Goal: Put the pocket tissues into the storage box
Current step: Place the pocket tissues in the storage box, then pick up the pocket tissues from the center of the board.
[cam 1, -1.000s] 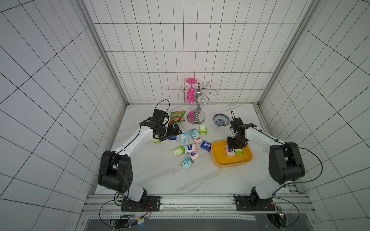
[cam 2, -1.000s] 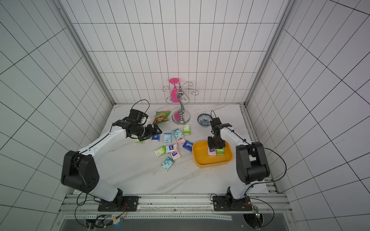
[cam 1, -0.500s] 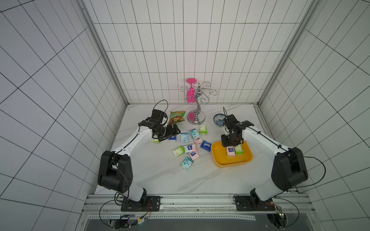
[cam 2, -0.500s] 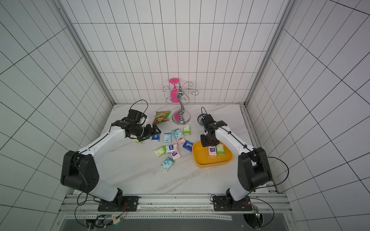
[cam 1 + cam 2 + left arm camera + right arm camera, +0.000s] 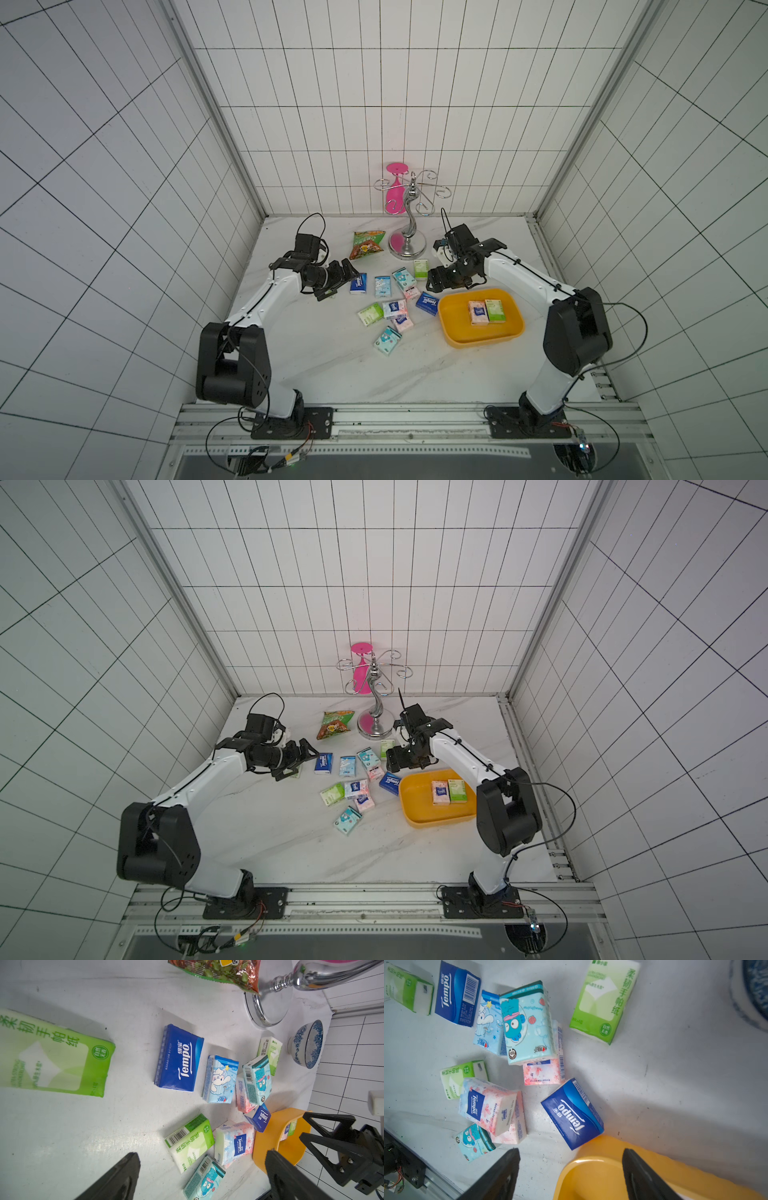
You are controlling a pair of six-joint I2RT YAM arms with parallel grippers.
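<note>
White tiled walls enclose a marble tabletop. Both arms reach inward over it. The left gripper hangs wide open and empty beside a dark blue packet. The right gripper hovers with its fingers spread, holding nothing, near the far corner of the storage box. That yellow-orange box sits on the table's right side and holds two pocket tissues side by side, one pink and one green-white. Behind stand a chrome rack and a snack bag. The loose packets lie clustered between the grippers, with one blue one just beside the box rim.
</note>
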